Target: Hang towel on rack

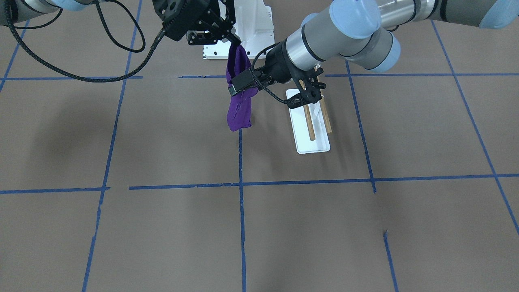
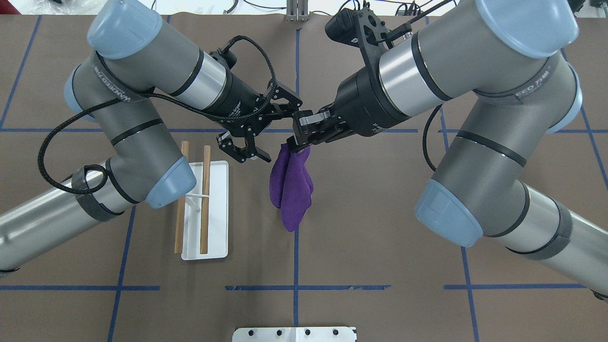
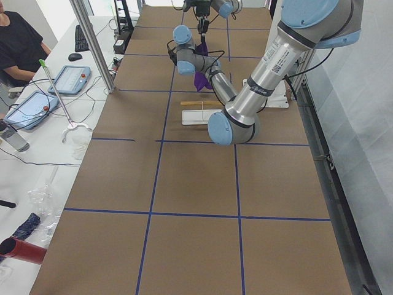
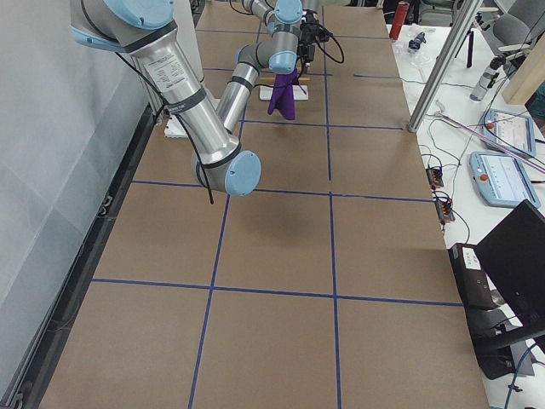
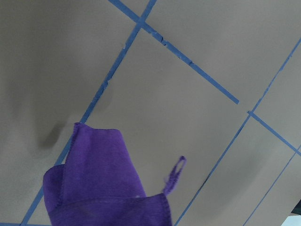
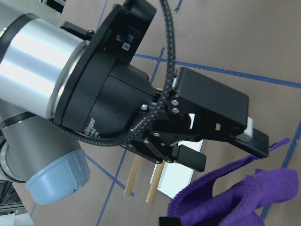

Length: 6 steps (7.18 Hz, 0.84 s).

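Observation:
The purple towel (image 2: 290, 190) hangs bunched from my right gripper (image 2: 298, 141), which is shut on its top edge above the table's middle. In the front view the right gripper (image 1: 234, 40) holds the towel (image 1: 239, 113) the same way. The rack (image 2: 205, 199) stands to the left: two wooden dowels joined by a thin white bracket over a white tray (image 2: 217, 228). My left gripper (image 2: 244, 149) is open and empty. It hovers between the rack's far end and the towel's top. In the front view it (image 1: 310, 94) overlaps the rack's tray (image 1: 314, 144). The left wrist view shows the towel (image 5: 99, 188).
The white bolted robot pedestal (image 1: 253, 24) stands at the robot's side of the table, behind the towel. Blue tape lines (image 2: 295, 266) cross the brown table. A black cable (image 1: 121, 32) loops off the right arm. Operator desks with devices (image 3: 67, 80) flank the table.

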Available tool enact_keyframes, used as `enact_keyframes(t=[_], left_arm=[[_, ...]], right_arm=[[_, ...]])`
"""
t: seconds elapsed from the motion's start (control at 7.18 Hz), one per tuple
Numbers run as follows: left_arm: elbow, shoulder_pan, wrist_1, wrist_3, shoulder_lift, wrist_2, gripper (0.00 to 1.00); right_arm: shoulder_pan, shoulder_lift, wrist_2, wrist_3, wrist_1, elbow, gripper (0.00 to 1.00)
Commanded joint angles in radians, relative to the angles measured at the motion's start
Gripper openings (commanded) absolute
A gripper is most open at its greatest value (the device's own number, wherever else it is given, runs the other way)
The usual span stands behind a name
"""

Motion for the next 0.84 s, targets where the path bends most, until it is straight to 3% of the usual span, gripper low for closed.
enact_keyframes(t=[0.0, 0.28, 0.42, 0.7], left_arm=[[0.0, 0.029, 0.0, 0.002, 0.0, 0.061, 0.88], [-0.012, 0.029, 0.002, 0.002, 0.014, 0.061, 0.13], [-0.014, 0.029, 0.002, 0.002, 0.015, 0.062, 0.0], [-0.02, 0.029, 0.002, 0.002, 0.029, 0.062, 0.0]], right_arm=[[0.001, 0.002, 0.001, -0.05, 0.0, -0.001, 0.0], [0.002, -0.001, 0.004, -0.055, 0.0, 0.002, 0.0], [0.002, -0.001, 0.006, -0.055, 0.0, 0.004, 0.0], [0.002, -0.004, 0.009, -0.055, 0.0, 0.004, 0.0]])
